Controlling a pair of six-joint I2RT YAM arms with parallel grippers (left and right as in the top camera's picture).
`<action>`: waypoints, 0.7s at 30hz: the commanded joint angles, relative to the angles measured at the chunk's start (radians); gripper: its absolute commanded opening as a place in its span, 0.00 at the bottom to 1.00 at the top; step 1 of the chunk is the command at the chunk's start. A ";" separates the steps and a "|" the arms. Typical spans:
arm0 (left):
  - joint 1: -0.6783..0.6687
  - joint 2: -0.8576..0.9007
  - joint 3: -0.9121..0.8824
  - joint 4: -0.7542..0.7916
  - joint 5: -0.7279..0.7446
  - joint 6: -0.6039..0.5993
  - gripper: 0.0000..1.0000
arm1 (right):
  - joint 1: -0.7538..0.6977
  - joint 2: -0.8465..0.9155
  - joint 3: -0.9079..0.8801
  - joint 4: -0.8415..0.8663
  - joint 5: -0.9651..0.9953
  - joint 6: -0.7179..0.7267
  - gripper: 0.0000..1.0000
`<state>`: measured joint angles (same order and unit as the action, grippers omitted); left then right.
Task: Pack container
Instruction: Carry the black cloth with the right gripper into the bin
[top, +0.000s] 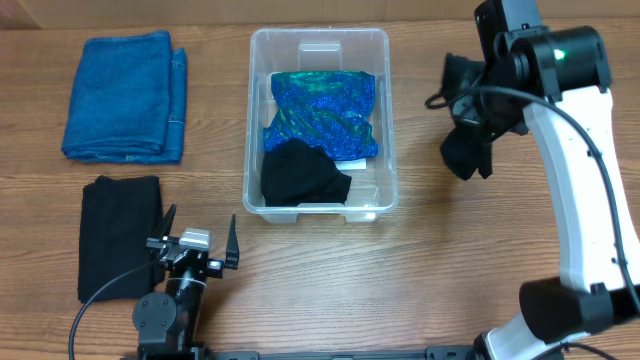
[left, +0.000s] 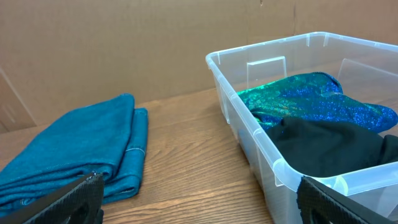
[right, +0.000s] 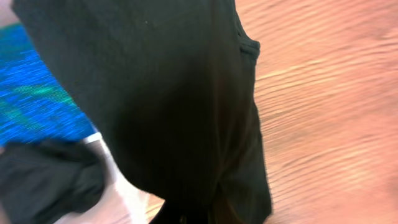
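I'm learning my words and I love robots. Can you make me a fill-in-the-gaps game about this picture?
The right gripper holds a ____ cloth.
The shiny blue-green fabric lies inside the clear ____.
The left gripper has its jaws ____.
The folded towel on the table is ____.
Missing words: black, container, open, blue.

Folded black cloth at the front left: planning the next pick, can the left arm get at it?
Probably yes: the left gripper is open and empty right beside the black cloth, which lies bare on the table.
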<state>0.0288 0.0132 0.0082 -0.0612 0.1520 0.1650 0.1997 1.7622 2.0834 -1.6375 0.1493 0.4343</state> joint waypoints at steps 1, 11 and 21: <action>0.005 -0.009 -0.003 -0.002 -0.005 0.014 1.00 | 0.063 -0.077 0.028 0.020 -0.062 0.038 0.04; 0.005 -0.009 -0.003 -0.002 -0.005 0.014 1.00 | 0.251 -0.039 0.011 0.164 -0.063 0.215 0.04; 0.005 -0.009 -0.003 -0.002 -0.005 0.014 1.00 | 0.339 0.163 0.010 0.182 0.008 0.254 0.04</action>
<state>0.0288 0.0132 0.0082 -0.0612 0.1520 0.1650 0.5209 1.8896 2.0834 -1.4578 0.1089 0.6697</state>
